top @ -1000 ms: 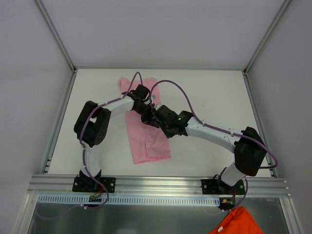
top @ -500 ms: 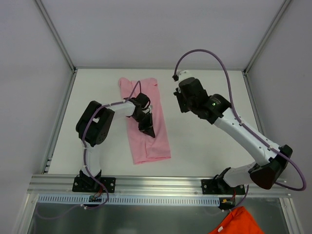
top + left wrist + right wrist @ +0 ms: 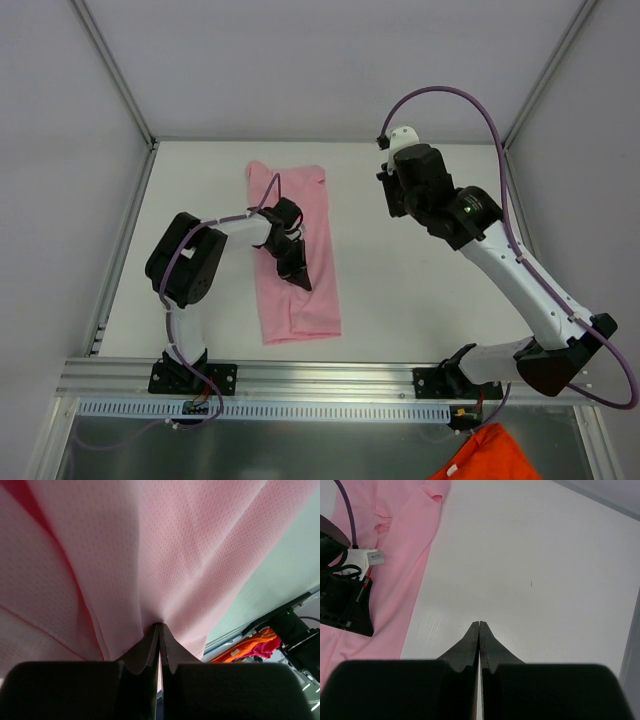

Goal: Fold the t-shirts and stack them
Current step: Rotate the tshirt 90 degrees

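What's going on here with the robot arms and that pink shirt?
The left gripper is shut on a pinch of the pink t-shirt, which lies on the table folded lengthwise into a long strip. The right gripper is shut and holds nothing, hanging above the table to the shirt's right.

I work in a lab test cell. My left arm (image 3: 185, 262) and right arm (image 3: 520, 285) are bolted to an aluminium rail (image 3: 330, 378) at a white desk (image 3: 420, 290), boxed in by plain grey panels (image 3: 330, 70) on metal posts (image 3: 115, 65), with purple cables (image 3: 440, 95) looping overhead.
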`<state>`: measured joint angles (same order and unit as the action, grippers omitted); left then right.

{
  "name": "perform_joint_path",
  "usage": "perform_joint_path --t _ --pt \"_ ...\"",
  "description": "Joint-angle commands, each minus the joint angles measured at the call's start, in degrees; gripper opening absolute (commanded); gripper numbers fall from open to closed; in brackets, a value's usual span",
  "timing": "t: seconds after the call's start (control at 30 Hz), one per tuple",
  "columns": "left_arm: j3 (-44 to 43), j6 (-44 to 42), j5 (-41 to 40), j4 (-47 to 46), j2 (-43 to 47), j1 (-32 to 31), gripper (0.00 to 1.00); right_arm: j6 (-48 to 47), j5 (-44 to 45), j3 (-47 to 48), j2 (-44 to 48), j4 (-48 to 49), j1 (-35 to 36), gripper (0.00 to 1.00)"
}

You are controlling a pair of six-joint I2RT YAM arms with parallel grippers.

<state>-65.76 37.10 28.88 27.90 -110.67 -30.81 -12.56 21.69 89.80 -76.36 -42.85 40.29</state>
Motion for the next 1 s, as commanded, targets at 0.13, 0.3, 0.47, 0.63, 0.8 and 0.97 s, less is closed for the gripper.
perform_joint_path --t 0.13,0.3,0.47,0.63,0.8,0.97 --pt "-0.77 -2.03 -5.24 4.18 2.92 -0.48 0.0 -0.19 -2.44 -1.11 1.21 -0.13 -0.39 0.01" --pt "-14.87 -4.23 -1.56 4.62 1.78 -0.39 0.0 1.92 -5.43 -4.72 1.48 1.01 -0.39 0.01" --pt "-38.53 -5.55 -0.66 10.14 -1.56 -0.22 0.0 2.54 -6.84 -7.71 0.95 0.93 -0.39 0.01" --pt "-56.22 -3.01 -6.73 21.74 -12.62 4.16 0.0 3.77 -8.51 -9.2 2.79 -0.65 -0.39 0.01" --pt "-55.97 0.25 -13.11 20.09 -15.54 7.87 0.0 4.82 -9.65 -10.78 6.04 -2.23 -0.3 0.01" --pt "-52.98 1.04 -20.96 16.92 -15.62 10.06 0.0 5.26 -7.11 -13.33 9.55 -4.26 -0.3 0.01"
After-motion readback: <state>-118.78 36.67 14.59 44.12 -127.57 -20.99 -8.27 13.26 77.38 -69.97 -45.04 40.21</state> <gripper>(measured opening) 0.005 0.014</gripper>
